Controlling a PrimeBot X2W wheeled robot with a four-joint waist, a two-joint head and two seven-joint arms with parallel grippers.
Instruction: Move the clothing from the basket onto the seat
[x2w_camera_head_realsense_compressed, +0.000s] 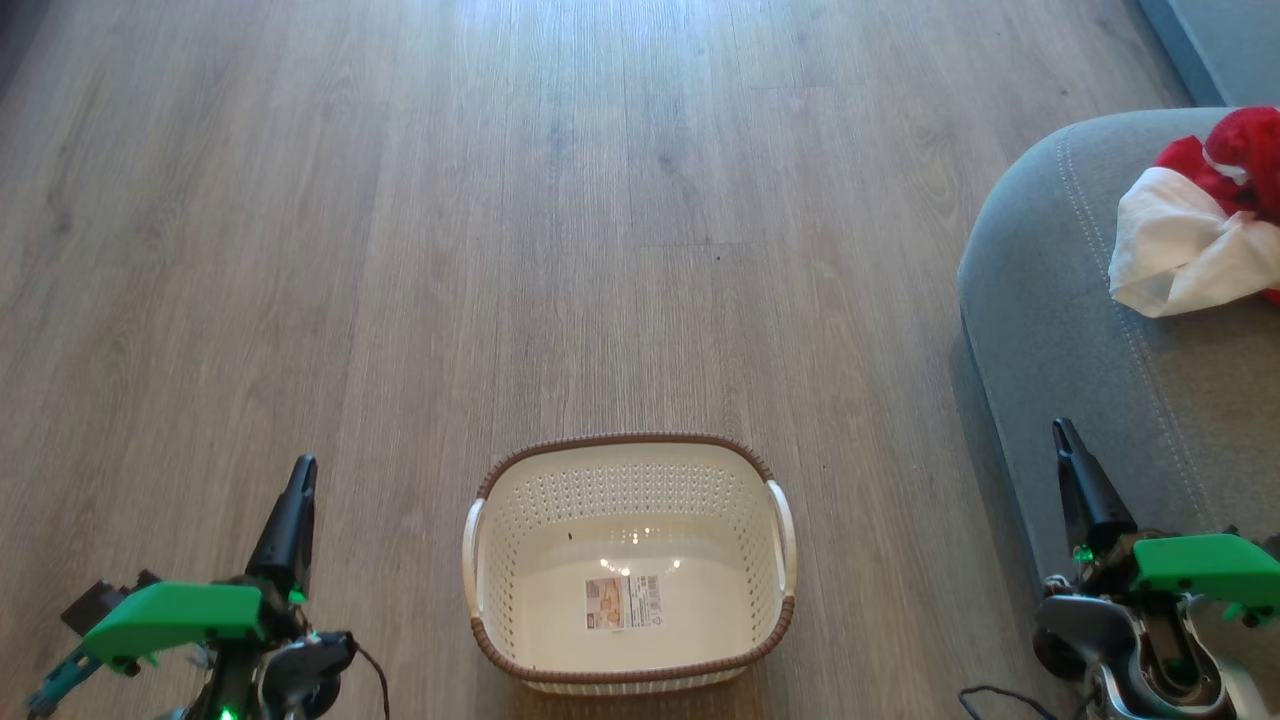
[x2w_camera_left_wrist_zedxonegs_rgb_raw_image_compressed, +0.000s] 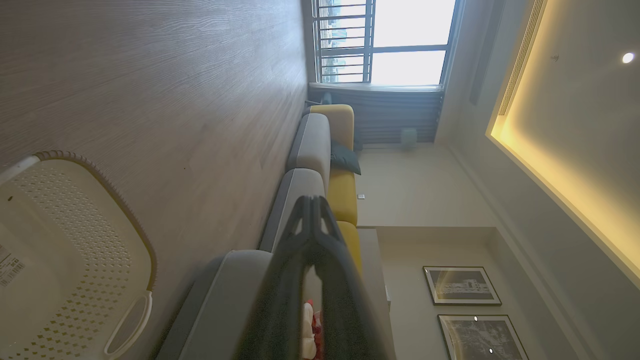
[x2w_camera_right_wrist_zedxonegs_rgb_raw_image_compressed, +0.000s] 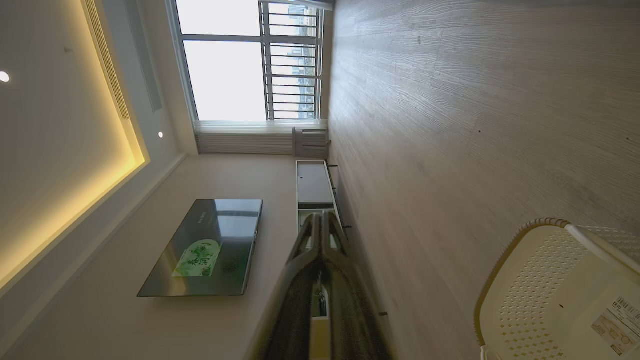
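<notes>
The thin red-and-white fabric clothing (x2w_camera_head_realsense_compressed: 1190, 240) on the grey upholstered seat (x2w_camera_head_realsense_compressed: 1060, 340) is judged soft, light, best pinched at a fold; left gripper (x2w_camera_left_wrist_zedxonegs_rgb_raw_image_compressed: 312, 200) and right gripper (x2w_camera_right_wrist_zedxonegs_rgb_raw_image_compressed: 322, 216) are held closed, empty.

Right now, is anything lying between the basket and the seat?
Nothing visible does. A strip of wood floor separates the basket from the rounded edge of the seat. The basket holds no garments, just its label, and the clothing already lies on the seat.
</notes>
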